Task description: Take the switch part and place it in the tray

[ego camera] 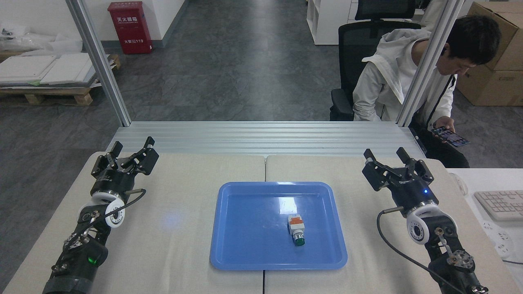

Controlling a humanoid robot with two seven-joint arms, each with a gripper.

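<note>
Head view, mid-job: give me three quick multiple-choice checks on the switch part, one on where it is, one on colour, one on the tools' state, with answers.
1. Where does the switch part lie?
A. On the cloth left of the tray
B. Inside the tray, right of its middle
C. In the right tool

2. What colour is the cap at its near end?
A. Dark green
B. Red
C. Yellow

3. How are the two tools?
A. Both shut on something
B. Left open, right holding the switch
C. Both open and empty

Answers: 1 B, it rests on the blue floor. 2 A, the round cap shows green; the far end is orange. 3 C, left tool and right tool have fingers spread, holding nothing.
</note>
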